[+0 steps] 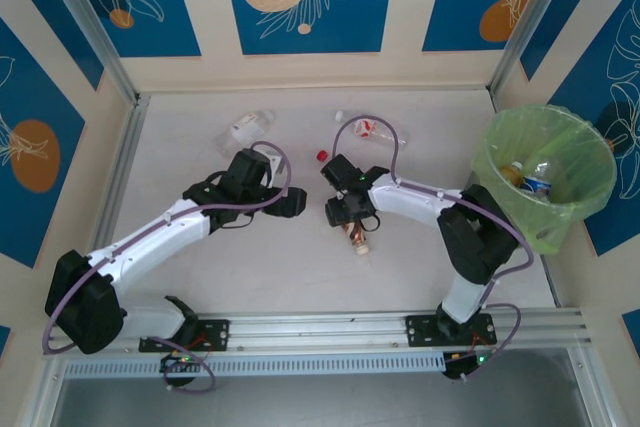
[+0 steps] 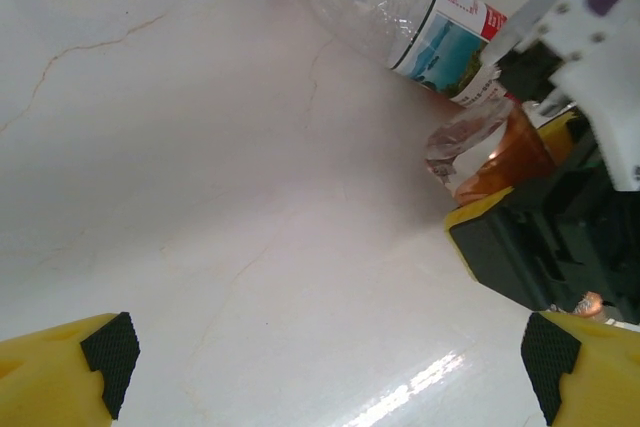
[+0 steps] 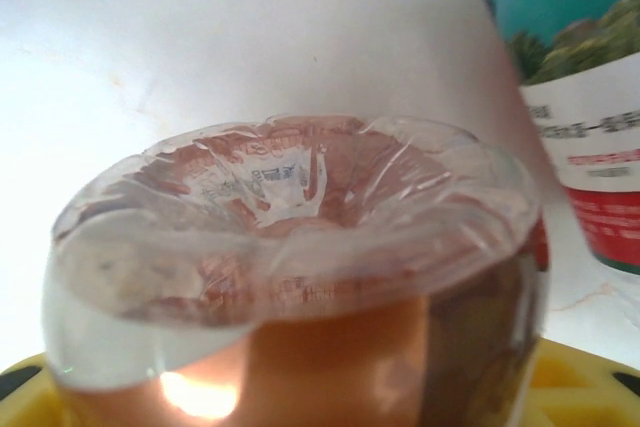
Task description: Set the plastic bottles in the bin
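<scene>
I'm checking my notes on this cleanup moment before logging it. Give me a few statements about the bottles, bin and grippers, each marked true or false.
1. The bin already holds bottles. True.
2. The left gripper holds a bottle. False: it is open and empty above the bare table.
3. The right gripper is closed on a brown-labelled bottle. True.
4. The red-capped bottle stands upright. False: it lies on its side on the table.
5. Every bottle outside the bin is in a gripper. False: two far bottles also lie loose on the table.
</scene>
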